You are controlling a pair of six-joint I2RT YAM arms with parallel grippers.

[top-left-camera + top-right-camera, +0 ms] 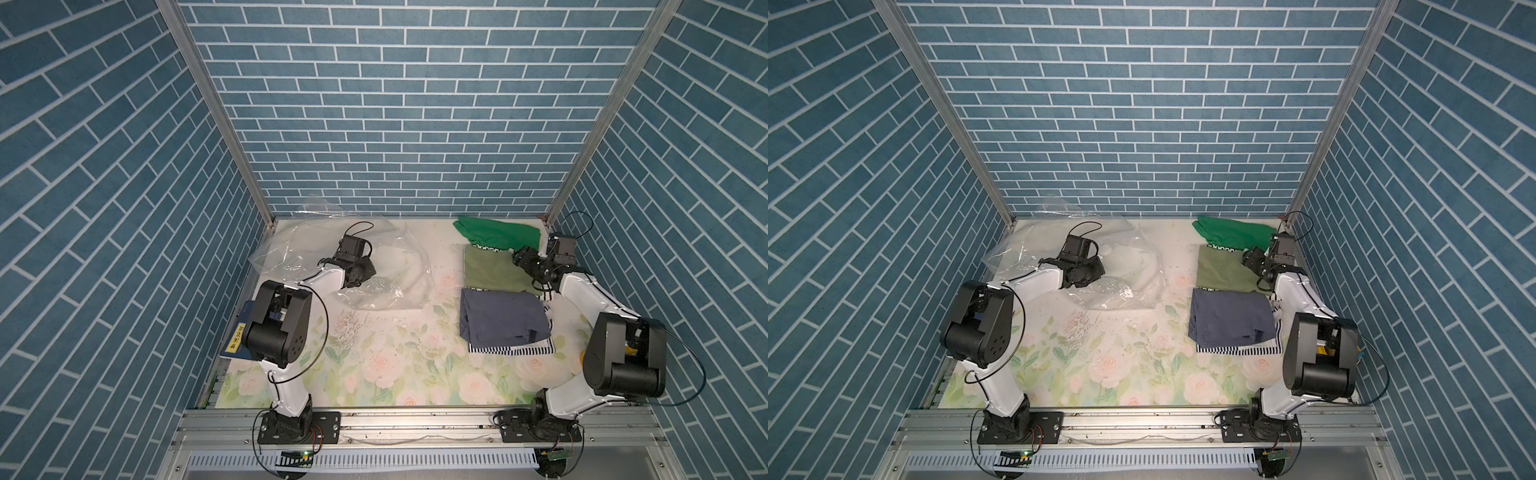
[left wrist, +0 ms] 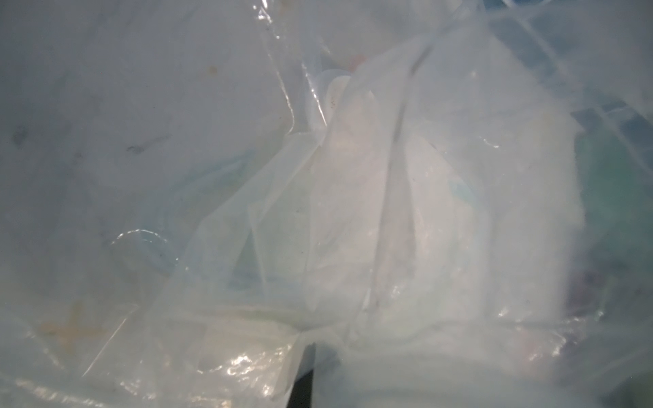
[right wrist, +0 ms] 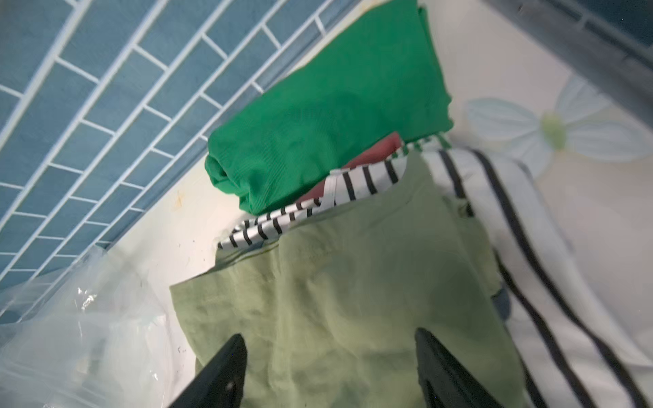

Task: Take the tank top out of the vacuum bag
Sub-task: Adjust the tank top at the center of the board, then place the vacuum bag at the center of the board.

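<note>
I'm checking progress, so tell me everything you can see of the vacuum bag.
The vacuum bag is large, clear, crinkly plastic, lying crumpled at the far left of the floral table, its far edge rising against the brick wall. The left gripper rests on it, apparently pinching a fold. Contents unclear.

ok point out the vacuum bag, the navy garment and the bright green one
vacuum bag (image 1: pixel 382 296): in a top view, its crinkled near edge
navy garment (image 1: pixel 503 318): in a top view, the middle of the fold
bright green garment (image 3: pixel 328 116): right wrist view, its flat top face
</note>
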